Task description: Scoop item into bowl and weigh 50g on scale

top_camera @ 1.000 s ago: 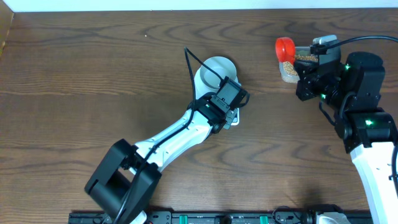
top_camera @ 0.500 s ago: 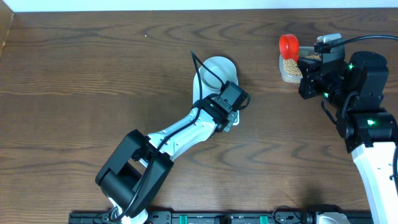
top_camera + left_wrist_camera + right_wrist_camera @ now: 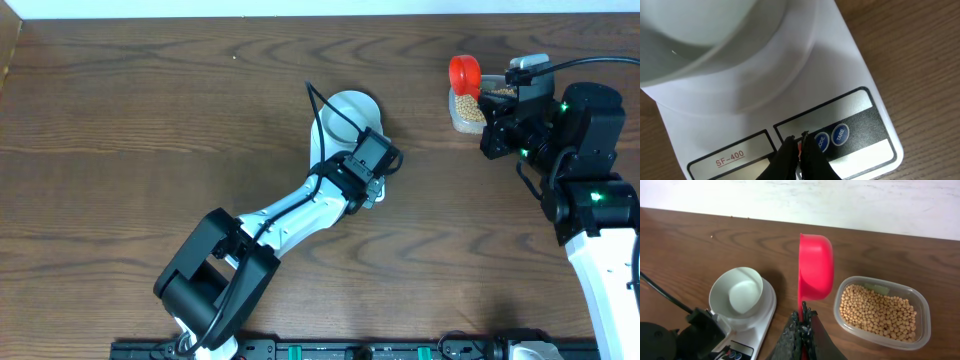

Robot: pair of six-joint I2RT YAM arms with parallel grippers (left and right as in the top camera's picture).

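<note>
The beige beans (image 3: 880, 312) lie in a clear plastic tub (image 3: 920, 340) at the back right; they also show in the overhead view (image 3: 466, 104). The pale bowl (image 3: 737, 297) stands empty on the white scale (image 3: 840, 90). My left gripper (image 3: 801, 142) is shut, with its tips down on the scale's button strip just left of the MODE button. My right gripper (image 3: 802, 317) is shut on the handle of a red scoop (image 3: 815, 267). It holds the scoop on its side above the table between bowl and tub.
The scale's label reads SF-400 (image 3: 730, 159). A black cable (image 3: 322, 100) runs from the left arm past the bowl. The table's back edge meets a white wall (image 3: 840, 200) behind the tub.
The right gripper has held the red scoop almost still over the tub's left end. The left arm's base link has swung a little; its gripper stays on the scale.
</note>
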